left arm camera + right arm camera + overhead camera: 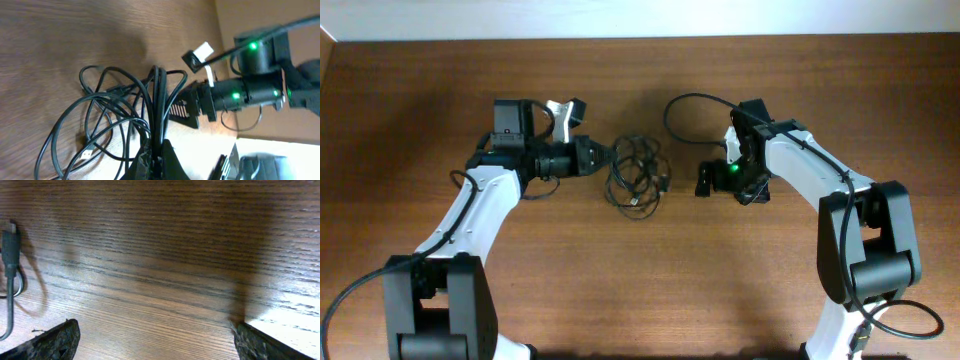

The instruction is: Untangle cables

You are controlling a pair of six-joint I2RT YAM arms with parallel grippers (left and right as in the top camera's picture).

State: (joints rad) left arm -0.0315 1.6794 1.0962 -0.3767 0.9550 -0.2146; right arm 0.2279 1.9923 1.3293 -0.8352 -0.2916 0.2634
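Pinches with the left end effector (604,156) (155,155), jaws squeezed tight on several strands of the thin black flexible cables (638,178) (107,112). Gathers those strands into one tight bunch at the fingertips, seen in the left wrist view, then lets them fan out into loose, overlapping loops. Leaves the rest of the cables in one tangled heap on the brown wooden surface (640,290), near its middle, between the two arms. Shows a small silver-tipped plug (86,154) lying flat at the near edge of the heap in the left wrist view. Holds the right end effector (704,181) (155,342) spread wide with nothing between its fingers, low over bare wood, just to the right of the heap and apart from it. Catches only one dark plug (10,245) and its cord at the left edge of the right wrist view, clear of both black fingers (52,340). Trails the white-shelled left arm (470,215) and right arm (815,165) back toward the near edge of the surface.
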